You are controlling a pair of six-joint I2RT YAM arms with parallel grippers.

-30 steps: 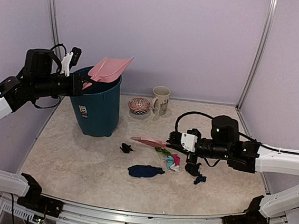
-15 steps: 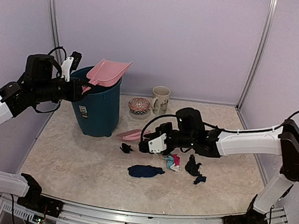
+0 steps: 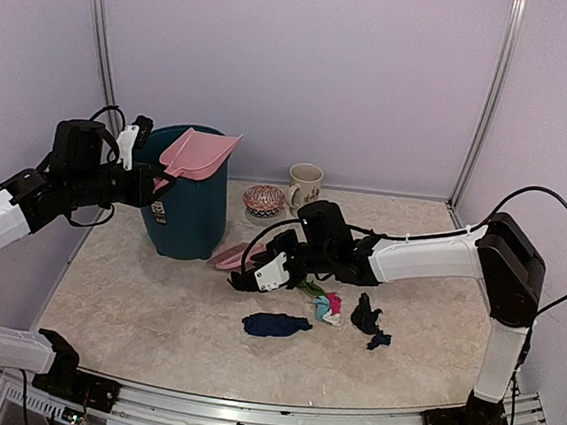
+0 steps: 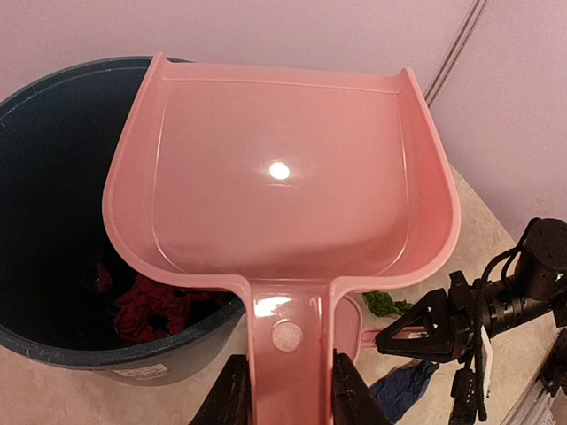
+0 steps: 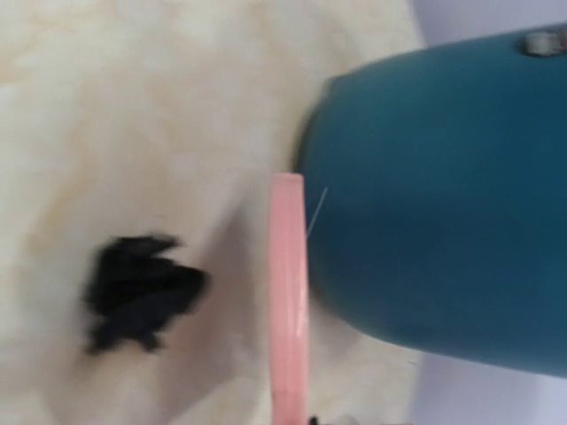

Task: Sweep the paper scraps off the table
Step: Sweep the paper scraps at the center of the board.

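My left gripper (image 3: 152,182) is shut on the handle of a pink dustpan (image 4: 283,177), holding it tilted over the teal bin (image 3: 187,218); its fingers (image 4: 232,398) clamp the handle from both sides. Dark red scraps (image 4: 146,305) lie inside the bin. My right gripper (image 3: 255,273) is shut on a pink brush (image 3: 231,256), stretched left close to the bin's foot. On the table (image 3: 153,311) lie paper scraps: a navy one (image 3: 276,324), a black one (image 3: 366,316), a pink and teal clump (image 3: 330,305), a green one (image 3: 308,287). Another black scrap (image 5: 137,292) lies just in front of the brush (image 5: 288,301).
A cream mug (image 3: 305,189) and a small patterned bowl (image 3: 264,201) stand at the back of the table, right of the bin. Purple walls close the back and sides. A metal rail (image 3: 264,412) runs along the front edge.
My right arm has swung left with the brush, from the scrap cluster to the foot of the bin. The dustpan has dipped a little over the bin.
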